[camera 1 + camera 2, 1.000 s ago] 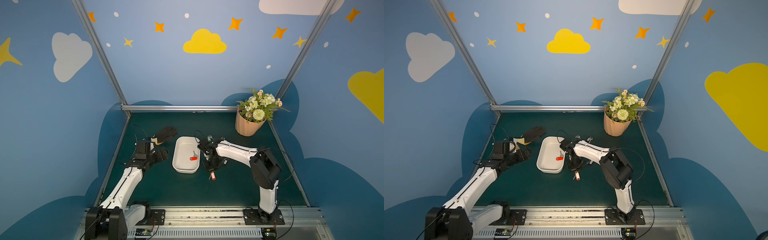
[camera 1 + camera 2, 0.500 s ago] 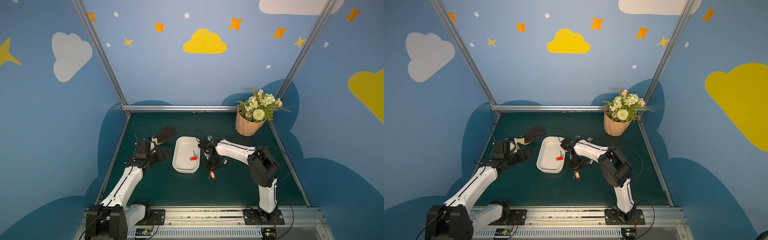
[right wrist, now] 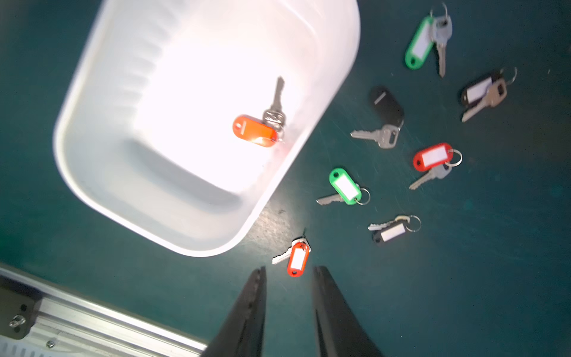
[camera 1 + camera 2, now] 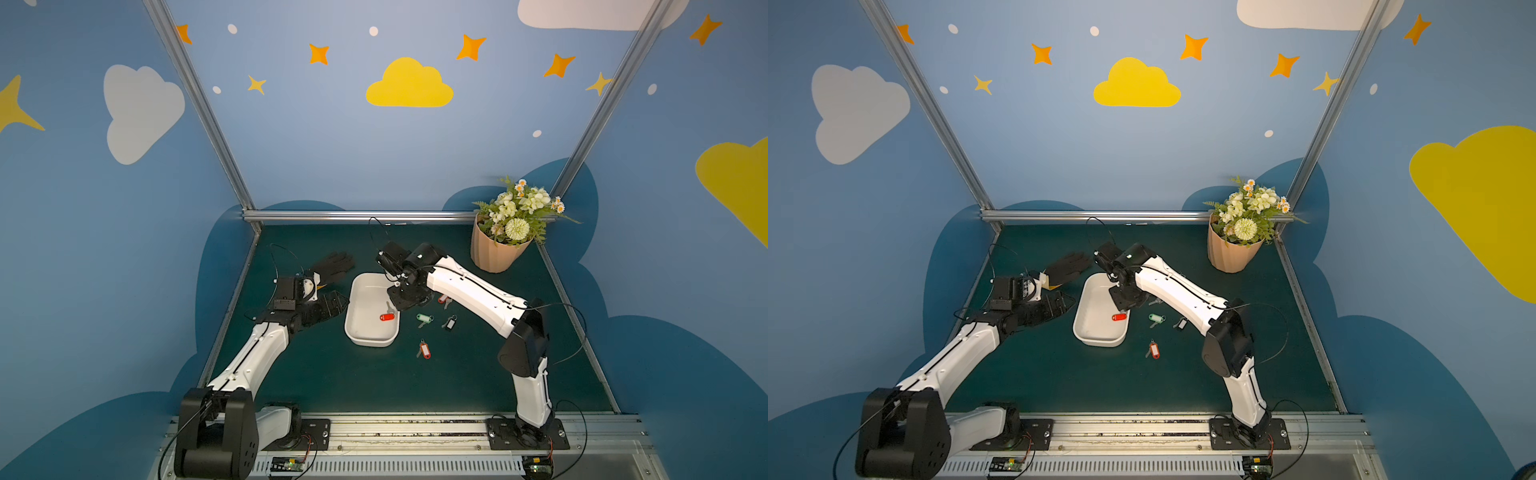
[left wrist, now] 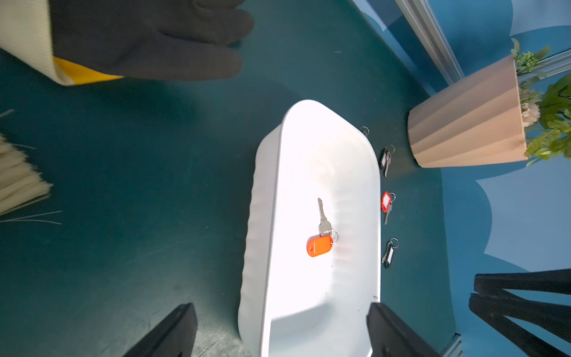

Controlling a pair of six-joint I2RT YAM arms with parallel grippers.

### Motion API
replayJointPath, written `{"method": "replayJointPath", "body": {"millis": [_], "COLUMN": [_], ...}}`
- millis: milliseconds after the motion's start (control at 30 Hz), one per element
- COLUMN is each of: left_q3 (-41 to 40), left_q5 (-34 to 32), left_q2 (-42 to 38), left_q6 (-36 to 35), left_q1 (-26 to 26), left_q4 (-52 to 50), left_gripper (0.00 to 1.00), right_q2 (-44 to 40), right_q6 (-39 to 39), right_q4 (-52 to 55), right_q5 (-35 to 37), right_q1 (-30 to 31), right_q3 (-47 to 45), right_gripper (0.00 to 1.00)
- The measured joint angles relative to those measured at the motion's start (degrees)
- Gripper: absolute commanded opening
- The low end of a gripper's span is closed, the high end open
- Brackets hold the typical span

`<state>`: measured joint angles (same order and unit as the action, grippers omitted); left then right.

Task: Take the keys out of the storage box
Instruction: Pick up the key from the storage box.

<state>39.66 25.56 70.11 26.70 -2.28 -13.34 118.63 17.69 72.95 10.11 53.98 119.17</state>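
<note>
Keys (image 3: 345, 186): white tag inserts, writing unreadable; red-tagged key (image 3: 255, 129) in storage box (image 3: 148, 191).

You have a ribbed peach flower pot (image 4: 496, 253) standing upright in the back right corner of the dark green tabletop (image 4: 374, 386), holding white and yellow flowers (image 4: 517, 208). Well apart, toward the back left, a black glove (image 4: 332, 266) lies flat, its cuff (image 5: 31, 37) cream with a yellow edge. Pale bristles (image 5: 18, 182) show near it in the left wrist view. The blue back wall (image 4: 332, 145) carries a yellow cloud (image 4: 409, 85).
</note>
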Motion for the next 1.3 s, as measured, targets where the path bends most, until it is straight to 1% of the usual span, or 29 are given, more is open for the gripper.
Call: {"method": "replayJointPath", "body": {"millis": [67, 133, 267, 367, 600, 733, 1033, 1300], "left_q3": [0.13, 0.13, 0.13, 0.37, 0.96, 1.57, 1.92, 2.27], "left_q5": [1.53, 2.14, 2.27, 2.29, 2.54, 2.49, 1.84, 1.75], "left_q2": [1.38, 2.80, 5.14, 7.26, 10.67, 12.90, 14.64, 14.64], "left_q6": [-0.20, -0.17, 0.31, 0.63, 0.94, 0.90, 0.72, 0.66], "left_q1": [-0.02, -0.02, -0.02, -0.02, -0.02, -0.02, -0.02, -0.02], "left_q4": [0.17, 0.11, -0.22, -0.72, -1.09, -1.81, -3.28, -4.02], "left_gripper": [0.91, 0.89, 0.86, 0.83, 0.77, 0.76, 0.76, 0.76], "right_q2": [3.74, 7.06, 12.22, 14.38, 18.36, 21.07, 24.44, 24.96], "right_q6": [-1.60, -2.67, -4.15, -4.72, -4.76, -4.92, -4.87, -4.70], "right_q4": [1.53, 2.43, 2.78, 2.56, 0.55, -0.63, -1.73, -3.39], "right_q5": [0.42, 0.46, 0.31, -0.13, -0.66, -0.57, -1.57, -3.28], "right_q1": [1.20, 2.05, 2.47, 2.47, 2.19, 2.08, 0.96, -0.59], "right_q3": [5.07, 8.02, 10.21, 10.25, 11.04, 11.65, 11.76, 11.76], "right_gripper": [0.31, 0.29, 0.28, 0.28, 0.29, 0.26, 0.26, 0.31]}}
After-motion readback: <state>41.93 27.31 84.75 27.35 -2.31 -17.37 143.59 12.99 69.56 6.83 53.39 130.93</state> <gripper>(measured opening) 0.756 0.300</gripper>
